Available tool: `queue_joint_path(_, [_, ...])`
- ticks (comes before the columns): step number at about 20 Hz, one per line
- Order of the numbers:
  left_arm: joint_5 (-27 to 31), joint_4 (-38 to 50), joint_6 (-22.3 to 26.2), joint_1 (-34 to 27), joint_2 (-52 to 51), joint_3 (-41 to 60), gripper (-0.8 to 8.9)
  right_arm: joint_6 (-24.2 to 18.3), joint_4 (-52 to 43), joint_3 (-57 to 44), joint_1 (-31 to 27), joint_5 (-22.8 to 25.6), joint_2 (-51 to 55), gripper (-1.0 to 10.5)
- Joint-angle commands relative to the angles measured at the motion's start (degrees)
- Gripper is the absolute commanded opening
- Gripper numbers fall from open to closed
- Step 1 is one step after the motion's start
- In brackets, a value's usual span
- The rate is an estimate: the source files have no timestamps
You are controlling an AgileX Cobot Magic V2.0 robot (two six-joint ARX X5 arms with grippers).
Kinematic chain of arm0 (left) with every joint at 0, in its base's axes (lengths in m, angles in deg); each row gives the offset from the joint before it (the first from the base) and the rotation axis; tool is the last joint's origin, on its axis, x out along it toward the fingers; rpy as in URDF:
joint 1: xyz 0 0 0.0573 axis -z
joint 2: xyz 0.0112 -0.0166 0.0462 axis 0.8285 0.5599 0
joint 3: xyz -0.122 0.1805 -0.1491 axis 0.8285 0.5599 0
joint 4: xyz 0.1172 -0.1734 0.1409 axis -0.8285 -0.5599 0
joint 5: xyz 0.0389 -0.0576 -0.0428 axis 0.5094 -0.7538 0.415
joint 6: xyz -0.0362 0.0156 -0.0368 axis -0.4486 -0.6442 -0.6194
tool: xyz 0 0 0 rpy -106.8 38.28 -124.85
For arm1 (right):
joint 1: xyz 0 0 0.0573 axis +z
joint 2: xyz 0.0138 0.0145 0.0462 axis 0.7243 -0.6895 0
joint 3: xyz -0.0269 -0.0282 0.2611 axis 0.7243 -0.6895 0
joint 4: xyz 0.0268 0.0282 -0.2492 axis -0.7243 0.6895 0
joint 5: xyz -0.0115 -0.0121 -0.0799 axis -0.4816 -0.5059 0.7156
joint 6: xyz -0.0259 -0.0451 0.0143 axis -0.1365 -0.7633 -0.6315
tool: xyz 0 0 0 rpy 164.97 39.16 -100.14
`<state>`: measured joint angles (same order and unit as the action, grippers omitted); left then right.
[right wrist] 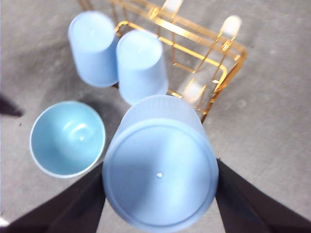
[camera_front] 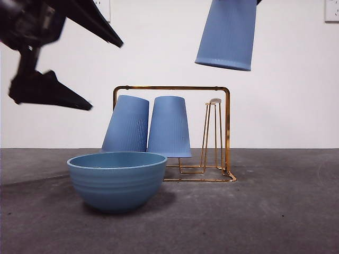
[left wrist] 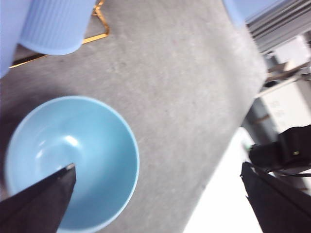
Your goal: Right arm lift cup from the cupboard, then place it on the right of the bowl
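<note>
My right gripper (right wrist: 159, 194) is shut on a light-blue ribbed cup (right wrist: 159, 174), held upside down high above the gold wire cupboard (camera_front: 175, 88). In the front view the cup (camera_front: 226, 33) hangs at the top, above the rack's free peg (camera_front: 213, 103). Two more cups (camera_front: 127, 124) (camera_front: 169, 127) stand upside down on the rack. The blue-teal bowl (camera_front: 116, 180) sits in front of the rack, to its left; it also shows in the right wrist view (right wrist: 67, 138). My left gripper (left wrist: 155, 170) is open above the bowl (left wrist: 73, 160), seen at the upper left in the front view (camera_front: 100, 74).
Grey tabletop (camera_front: 275, 211) stretches to the right of the bowl and in front of the rack. A white wall stands behind. The table's edge and equipment beyond it (left wrist: 286, 150) show in the left wrist view.
</note>
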<state>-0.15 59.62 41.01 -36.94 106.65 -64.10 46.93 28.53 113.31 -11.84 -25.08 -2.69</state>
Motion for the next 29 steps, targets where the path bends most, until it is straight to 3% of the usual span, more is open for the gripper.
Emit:
queue_joint_path(1, [-3.08, 2.71, -2.38, 0.24, 3.74, -0.35, 5.61, -0.39, -6.43, -9.66, 0.5, -0.5, 6.05, 2.2])
queue_joint_path(6, [-8.41, 9.6, -7.15, 0.24, 9.99, -0.37, 5.61, 0.0, -24.04, -34.25, -0.87, -8.41, 20.81, 2.2])
queue_joint_path(10, [-12.24, 15.56, -12.39, 0.24, 13.27, -0.37, 5.6, 3.63, -38.27, -49.07, -3.72, -14.97, 28.09, 2.2])
queue_joint_path(15, [-18.32, 24.06, -20.94, 0.24, 17.33, -0.37, 5.58, 12.33, -60.11, -62.55, -10.54, -32.22, 29.94, 2.2])
queue_joint_path(18, [-20.68, 29.79, -26.97, 0.24, 19.96, -0.37, 5.57, 18.88, -71.82, -68.15, -14.43, -38.69, 29.94, 2.2])
queue_joint_path(22, [-22.88, 39.34, -35.74, 0.96, 22.6, -0.37, 5.23, 21.86, -77.02, -70.79, -15.98, -41.66, 28.59, 2.2])
queue_joint_path(29, [-22.99, 46.73, -42.27, 3.67, 23.37, -0.39, 5.22, 23.5, -83.17, -70.79, -14.69, -44.09, 21.75, 2.2])
